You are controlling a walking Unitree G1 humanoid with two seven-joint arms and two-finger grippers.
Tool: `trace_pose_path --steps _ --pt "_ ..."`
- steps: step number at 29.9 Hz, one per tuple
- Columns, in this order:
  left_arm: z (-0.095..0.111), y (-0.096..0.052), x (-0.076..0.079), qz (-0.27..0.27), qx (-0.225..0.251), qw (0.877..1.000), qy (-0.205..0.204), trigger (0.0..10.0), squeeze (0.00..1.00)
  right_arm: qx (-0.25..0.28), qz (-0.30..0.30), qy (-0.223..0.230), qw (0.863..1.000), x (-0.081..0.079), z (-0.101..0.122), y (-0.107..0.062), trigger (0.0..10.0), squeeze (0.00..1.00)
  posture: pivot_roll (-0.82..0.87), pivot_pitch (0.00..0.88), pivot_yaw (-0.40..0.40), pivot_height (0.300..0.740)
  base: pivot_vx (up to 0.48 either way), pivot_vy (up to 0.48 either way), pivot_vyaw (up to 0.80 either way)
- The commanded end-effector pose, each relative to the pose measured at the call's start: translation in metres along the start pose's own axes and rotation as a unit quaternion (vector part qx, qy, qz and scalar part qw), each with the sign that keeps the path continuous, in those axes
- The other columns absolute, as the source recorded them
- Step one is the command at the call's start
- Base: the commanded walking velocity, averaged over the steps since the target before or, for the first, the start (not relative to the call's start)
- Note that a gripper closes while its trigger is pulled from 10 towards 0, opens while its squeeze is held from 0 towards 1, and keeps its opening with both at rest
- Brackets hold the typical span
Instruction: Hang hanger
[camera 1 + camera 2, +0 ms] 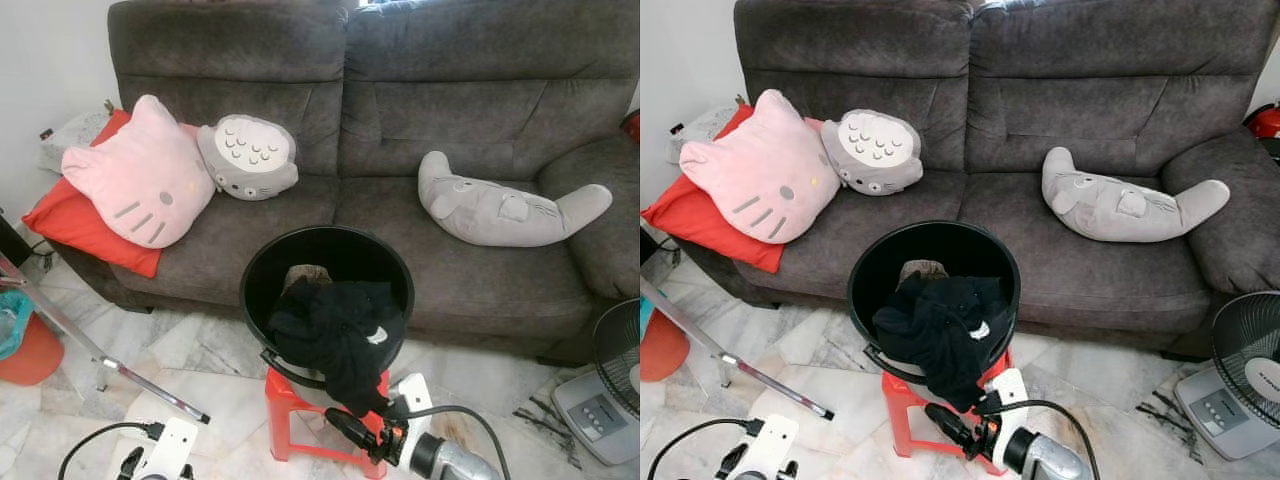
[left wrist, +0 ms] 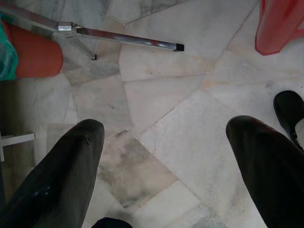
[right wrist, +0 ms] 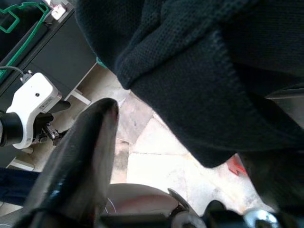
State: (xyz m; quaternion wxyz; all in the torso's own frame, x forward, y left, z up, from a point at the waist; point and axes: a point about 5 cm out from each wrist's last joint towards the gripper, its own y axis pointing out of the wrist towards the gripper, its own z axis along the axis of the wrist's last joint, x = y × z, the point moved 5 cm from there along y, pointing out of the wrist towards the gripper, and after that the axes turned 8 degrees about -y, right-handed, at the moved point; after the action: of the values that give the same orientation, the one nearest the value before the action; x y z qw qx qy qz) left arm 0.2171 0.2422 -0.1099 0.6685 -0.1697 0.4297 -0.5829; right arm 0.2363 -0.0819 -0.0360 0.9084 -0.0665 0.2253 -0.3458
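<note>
The right gripper (image 1: 362, 425) is set at the hanging hem of the black garment (image 1: 340, 335) in the black bucket (image 1: 262, 262) on the red stool (image 1: 280, 400), near-centre; jaws apart w/ cloth between, not yet pinched. The hem should be pinched high, then lifted straight. Left gripper (image 2: 161, 156) is held open over marble floor (image 2: 156, 95). A green hanger (image 3: 19, 19) is glimpsed in the right wrist view, far side of the left arm.

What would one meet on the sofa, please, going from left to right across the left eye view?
Red cushion → pink cat-face pillow → grey round plush → long grey seal plush.
</note>
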Motion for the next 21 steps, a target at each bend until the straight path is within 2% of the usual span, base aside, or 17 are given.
trace_pose_path --steps 1,11,21 --pt "-0.0035 0.0001 -0.0053 0.009 -0.007 1.000 0.005 10.0 0.00 0.007 0.007 -0.014 1.000 -0.0031 0.0057 0.0023 0.0 0.00 -0.01 0.000 0.091 0.740 0.000 0.000 0.00" --pt "-0.0035 0.0001 -0.0053 0.009 -0.008 1.000 0.005 10.0 0.00 0.009 0.013 -0.016 1.000 -0.0054 0.0065 0.0029 0.0 0.00 0.00 0.000 0.091 0.740 0.000 0.000 0.00" --pt "-0.0034 0.0001 -0.0050 0.008 -0.008 1.000 0.007 10.0 0.00 0.010 -0.009 -0.027 1.000 0.0002 0.0082 0.0018 0.0 0.00 0.00 0.000 0.091 0.740 0.000 0.000 0.00"
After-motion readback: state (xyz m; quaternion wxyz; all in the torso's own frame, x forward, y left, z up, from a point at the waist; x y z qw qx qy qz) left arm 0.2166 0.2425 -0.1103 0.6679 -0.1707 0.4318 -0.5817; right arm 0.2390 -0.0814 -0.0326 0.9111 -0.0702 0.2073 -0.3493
